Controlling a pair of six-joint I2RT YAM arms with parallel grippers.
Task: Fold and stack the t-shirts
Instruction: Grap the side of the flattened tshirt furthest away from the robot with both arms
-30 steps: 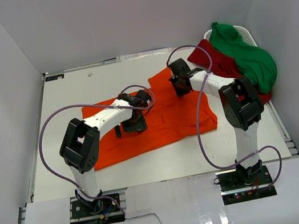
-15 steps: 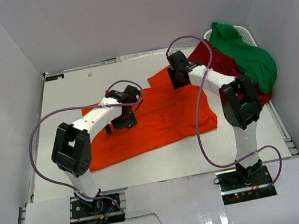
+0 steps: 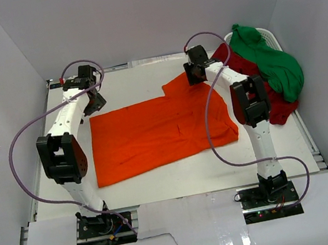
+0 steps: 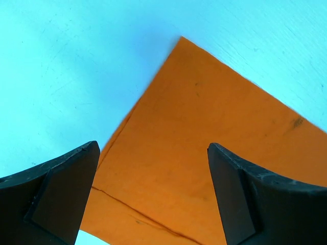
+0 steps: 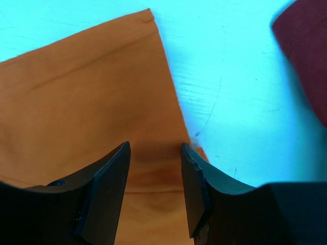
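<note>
The orange t-shirt (image 3: pixel 159 133) lies folded in half lengthwise on the white table. My left gripper (image 3: pixel 93 103) hangs over its far left corner, open and empty; the left wrist view shows that corner of the orange t-shirt (image 4: pixel 204 138) between the spread fingers (image 4: pixel 61 194). My right gripper (image 3: pixel 193 79) is open over the shirt's far right sleeve; in the right wrist view the orange cloth (image 5: pixel 92 102) lies under the fingers (image 5: pixel 110 189), which do not grip it. The dark red t-shirt (image 3: pixel 251 75) and the green t-shirt (image 3: pixel 270 59) lie heaped at the far right.
A white basket (image 3: pixel 270 34) at the far right corner holds the heaped shirts. White walls enclose the table (image 3: pixel 125 85) on three sides. Purple cables loop from both arms. An edge of dark red cloth (image 5: pixel 306 56) shows at the right of the right wrist view.
My left arm swung from the middle of the orange shirt out to its far left corner, and the shirt's left part now lies flatter. My right gripper moved slightly farther back along the sleeve.
</note>
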